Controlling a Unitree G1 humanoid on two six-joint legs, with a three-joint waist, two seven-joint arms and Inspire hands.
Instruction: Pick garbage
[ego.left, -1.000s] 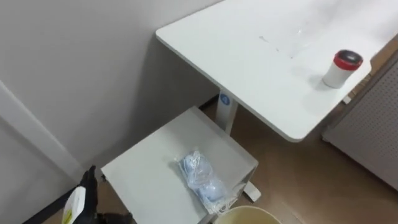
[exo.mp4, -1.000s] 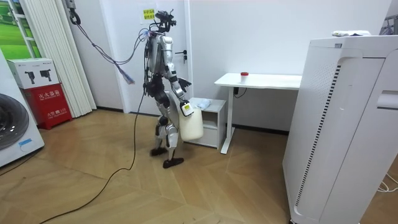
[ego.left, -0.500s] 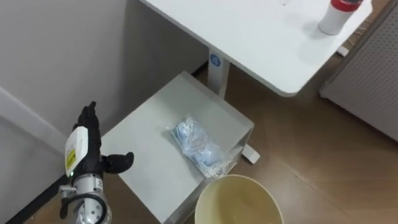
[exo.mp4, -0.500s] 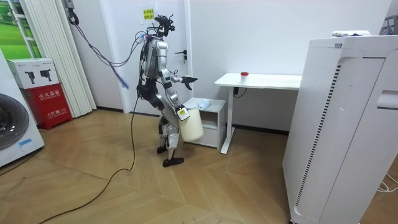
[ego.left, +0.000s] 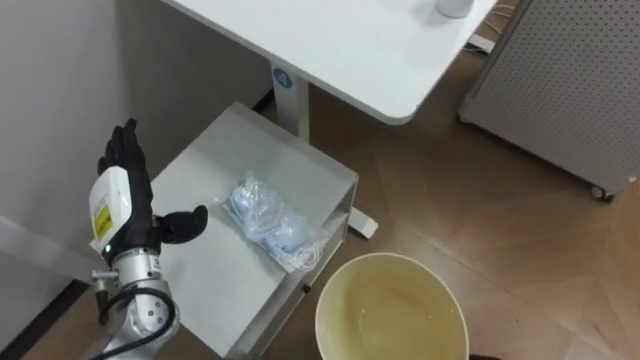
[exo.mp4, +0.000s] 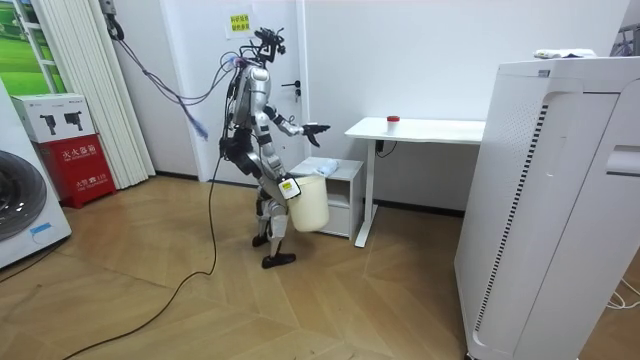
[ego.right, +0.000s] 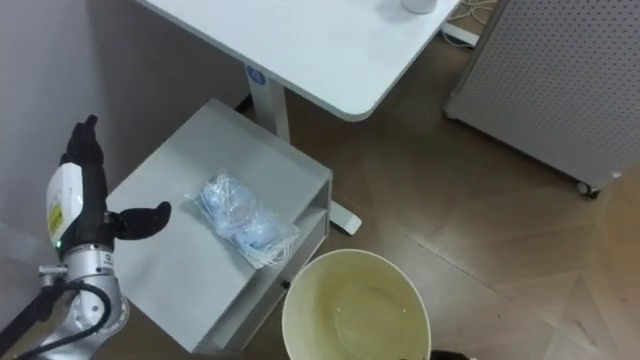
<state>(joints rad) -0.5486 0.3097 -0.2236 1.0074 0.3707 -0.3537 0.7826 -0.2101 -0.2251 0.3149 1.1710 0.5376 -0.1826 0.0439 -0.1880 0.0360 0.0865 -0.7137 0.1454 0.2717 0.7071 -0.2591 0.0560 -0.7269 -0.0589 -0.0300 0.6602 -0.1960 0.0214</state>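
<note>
Nothing is picked yet: the garbage (ego.left: 268, 222), a crumpled bluish bag, lies on the low cabinet (ego.left: 215, 278) at centre left. The left hand (ego.left: 128, 215), far left, hovers spread and empty. The bin (ego.left: 392, 310) waits at bottom centre, held by the right hand (exo.mp4: 290, 187).

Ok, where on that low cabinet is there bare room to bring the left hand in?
Bare cabinet top lies between the left hand and the blue bag, and behind the bag toward the desk leg. Crowded at the front edge, where the bag lies near the bucket.
</note>
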